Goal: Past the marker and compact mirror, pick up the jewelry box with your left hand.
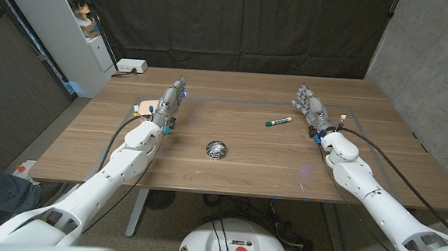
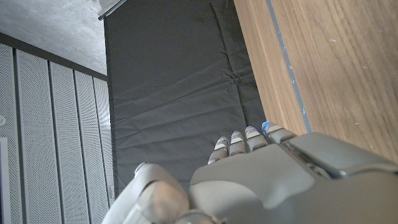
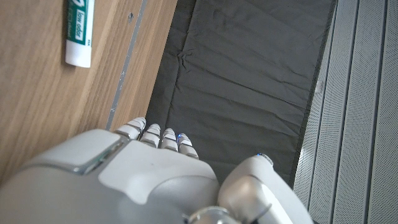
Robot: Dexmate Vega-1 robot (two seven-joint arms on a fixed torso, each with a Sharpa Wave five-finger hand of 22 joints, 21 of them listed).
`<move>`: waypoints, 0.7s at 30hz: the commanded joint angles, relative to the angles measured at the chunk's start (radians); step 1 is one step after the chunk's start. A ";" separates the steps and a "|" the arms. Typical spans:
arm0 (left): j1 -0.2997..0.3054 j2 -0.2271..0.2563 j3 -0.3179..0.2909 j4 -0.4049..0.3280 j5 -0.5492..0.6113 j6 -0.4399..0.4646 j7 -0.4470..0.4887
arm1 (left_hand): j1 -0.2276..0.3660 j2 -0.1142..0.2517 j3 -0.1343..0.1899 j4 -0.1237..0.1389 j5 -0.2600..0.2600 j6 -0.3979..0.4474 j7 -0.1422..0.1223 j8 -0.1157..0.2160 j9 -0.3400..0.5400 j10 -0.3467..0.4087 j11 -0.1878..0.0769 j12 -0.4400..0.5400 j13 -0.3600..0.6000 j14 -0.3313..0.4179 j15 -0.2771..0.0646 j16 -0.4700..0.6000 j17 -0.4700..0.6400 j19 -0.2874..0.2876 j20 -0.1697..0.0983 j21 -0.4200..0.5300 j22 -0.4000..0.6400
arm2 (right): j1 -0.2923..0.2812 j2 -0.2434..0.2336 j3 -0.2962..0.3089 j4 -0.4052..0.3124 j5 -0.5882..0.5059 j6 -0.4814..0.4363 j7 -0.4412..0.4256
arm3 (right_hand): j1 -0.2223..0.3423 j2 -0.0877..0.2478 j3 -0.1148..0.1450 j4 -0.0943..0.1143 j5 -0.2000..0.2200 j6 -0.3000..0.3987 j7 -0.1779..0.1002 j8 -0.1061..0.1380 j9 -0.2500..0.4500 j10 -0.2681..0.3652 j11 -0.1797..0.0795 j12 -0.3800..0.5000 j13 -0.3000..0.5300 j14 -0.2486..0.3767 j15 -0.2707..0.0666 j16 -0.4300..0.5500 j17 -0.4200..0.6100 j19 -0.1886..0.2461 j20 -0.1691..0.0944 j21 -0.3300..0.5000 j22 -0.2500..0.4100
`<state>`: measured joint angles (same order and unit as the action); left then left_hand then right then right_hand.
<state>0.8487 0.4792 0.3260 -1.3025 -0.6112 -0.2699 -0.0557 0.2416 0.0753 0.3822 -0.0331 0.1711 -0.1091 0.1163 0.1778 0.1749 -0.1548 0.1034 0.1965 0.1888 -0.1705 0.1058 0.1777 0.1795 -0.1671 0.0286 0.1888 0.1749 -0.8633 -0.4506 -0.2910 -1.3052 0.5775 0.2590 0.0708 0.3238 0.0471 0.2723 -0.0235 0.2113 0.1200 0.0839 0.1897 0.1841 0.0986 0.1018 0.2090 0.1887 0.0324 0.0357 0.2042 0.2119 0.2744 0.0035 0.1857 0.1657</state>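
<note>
Dark curtain hangs behind the wooden surface (image 1: 229,169), where the left robot hand (image 1: 171,100) stands with its fingers stretched together toward the far edge, holding nothing. Just beside it on its outer side, partly hidden behind the wrist, sits a small peach-coloured thing (image 1: 146,105) (most likely the jewelry box, though too little of it shows to be sure). So the target seems to lie close to that hand's left, not ahead of it. The compact mirror (image 1: 216,148) rests mid-surface, nearer the robot, and the marker (image 1: 278,122) lies toward the right robot hand (image 1: 309,106), which is likewise empty with fingers extended. The left arm is plainly nearer.
</note>
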 commanded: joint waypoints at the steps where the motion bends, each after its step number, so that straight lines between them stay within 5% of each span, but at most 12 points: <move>1: 0.024 -0.082 -0.108 -0.014 0.099 0.054 -0.060 | 0.009 0.001 0.005 -0.001 0.007 -0.006 0.018 0.005 0.003 -0.007 -0.002 0.007 0.003 -0.033 0.003 0.007 0.003 -0.045 0.003 0.006 0.006 | -0.042 0.200 0.245 -0.018 -0.214 -0.089 0.137 | 0.011 0.002 0.008 0.000 0.007 0.011 -0.001 0.007 0.005 0.009 0.003 0.003 0.005 -0.002 0.010 0.006 0.005 0.007 0.000 0.005 0.004; 11: 0.038 -0.134 -0.170 -0.024 0.159 0.084 -0.093 | 0.009 0.001 0.005 -0.002 0.007 -0.006 0.016 0.006 0.003 -0.006 -0.005 0.008 0.003 -0.031 0.003 0.009 0.003 -0.045 0.008 0.006 0.006 | -0.036 0.337 0.395 -0.022 -0.367 -0.126 0.245 | 0.010 0.002 0.007 -0.001 0.007 0.011 -0.001 0.007 0.005 0.010 0.003 0.002 0.005 -0.001 0.010 0.006 0.005 0.007 0.000 0.005 0.004; 21: 0.046 -0.156 -0.205 -0.036 0.196 0.100 -0.110 | 0.009 0.003 0.005 -0.003 0.007 -0.006 0.014 0.006 0.003 -0.007 -0.004 0.008 0.003 -0.030 0.003 0.009 0.003 -0.046 0.014 0.006 0.006 | -0.016 0.415 0.479 -0.014 -0.457 -0.136 0.309 | 0.011 0.004 0.008 -0.002 0.007 0.011 -0.002 0.007 0.005 0.011 0.003 0.001 0.006 -0.001 0.010 0.006 0.004 0.007 0.000 0.005 0.004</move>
<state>0.8842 0.3572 0.1684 -1.3265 -0.4630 -0.1926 -0.1398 0.2416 0.0753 0.3821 -0.0331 0.1711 -0.1091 0.1162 0.1777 0.1748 -0.1547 0.1033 0.1965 0.1887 -0.1703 0.1056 0.1813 0.1793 -0.1698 0.0364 0.1888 0.1793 -0.8949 -0.1380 0.0755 -1.3233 0.2357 0.1463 0.2983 0.3257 0.0491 0.2723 -0.0234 0.2113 0.1199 0.0839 0.1897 0.1839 0.0984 0.1018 0.2090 0.1932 0.0323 0.0356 0.2041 0.2117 0.2743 0.0035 0.1857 0.1655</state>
